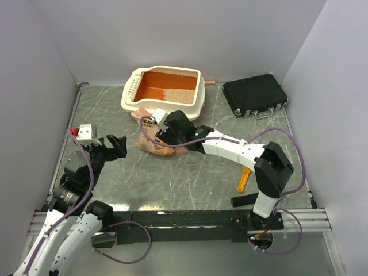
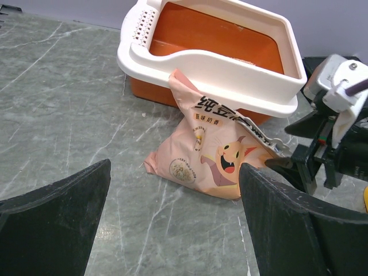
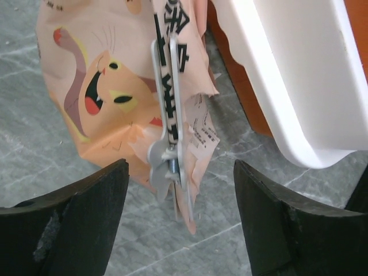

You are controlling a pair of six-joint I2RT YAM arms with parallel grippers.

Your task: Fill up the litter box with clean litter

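The litter box (image 1: 131,92), orange with a cream rim, stands at the back centre and holds a patch of beige litter (image 1: 179,95) on its right half. The tan litter bag (image 1: 154,142) with a cartoon face leans against its front rim. My right gripper (image 1: 167,133) is open, its fingers either side of the bag's clipped top edge (image 3: 167,115) without touching it. The bag (image 3: 103,86) and the box rim (image 3: 293,75) show in the right wrist view. My left gripper (image 1: 118,146) is open and empty, left of the bag (image 2: 213,149), above bare table.
A black flat case (image 1: 255,95) lies at the back right. A small orange-yellow scoop (image 1: 244,179) lies on the table near the right arm's base. Grey walls close in the left, back and right.
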